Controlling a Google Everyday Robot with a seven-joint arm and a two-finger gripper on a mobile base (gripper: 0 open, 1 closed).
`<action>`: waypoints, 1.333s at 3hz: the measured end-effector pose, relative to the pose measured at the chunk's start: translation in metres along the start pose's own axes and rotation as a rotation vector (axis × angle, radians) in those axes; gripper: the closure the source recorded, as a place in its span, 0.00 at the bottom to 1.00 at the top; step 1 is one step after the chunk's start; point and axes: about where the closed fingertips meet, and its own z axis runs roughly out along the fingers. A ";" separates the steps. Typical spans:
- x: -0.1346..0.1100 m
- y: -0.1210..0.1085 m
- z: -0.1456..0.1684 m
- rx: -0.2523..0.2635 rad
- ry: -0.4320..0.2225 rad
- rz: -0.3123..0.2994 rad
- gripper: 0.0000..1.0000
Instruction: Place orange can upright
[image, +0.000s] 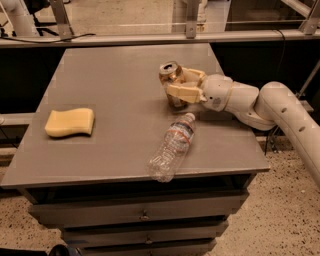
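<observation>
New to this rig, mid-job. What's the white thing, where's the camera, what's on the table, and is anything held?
The white thing is the robot's one arm, reaching in from the right of the picture. The single camera looks down on the grey table from its front. A yellow sponge lies at left; a clear bottle lies on its side near the front. The gripper, at the arm's tip over the table's back right, has its jaws shut on the orange can, roughly upright, top up. Whether the can touches the table is unclear.
</observation>
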 end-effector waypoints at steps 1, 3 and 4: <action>0.000 0.000 0.000 0.000 0.000 0.000 0.84; 0.000 0.001 -0.010 0.009 0.023 0.004 0.38; -0.002 0.001 -0.010 0.009 0.023 0.004 0.14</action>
